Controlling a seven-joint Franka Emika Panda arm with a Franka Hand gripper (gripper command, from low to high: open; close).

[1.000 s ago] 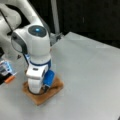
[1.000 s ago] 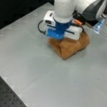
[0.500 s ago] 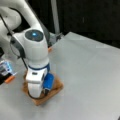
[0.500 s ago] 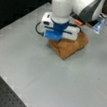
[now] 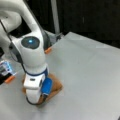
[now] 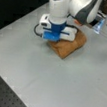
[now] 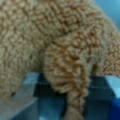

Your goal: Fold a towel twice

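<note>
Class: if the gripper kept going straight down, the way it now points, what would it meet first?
The towel. The gripper points down right over it, and the wrist view is filled with terry cloth, so contact looks immediate, perhaps already made; the table lies beneath.

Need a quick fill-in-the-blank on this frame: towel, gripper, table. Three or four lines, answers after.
1. The towel lies on the grey table as a small bunched ____ rather than spread flat.
2. In both front views the gripper is right ____ the towel, pointing down.
3. The wrist view is almost filled with the towel's ____ cloth.
4. The towel's colour is ____.

Answers: heap; above; terry; tan, orange-brown
</note>
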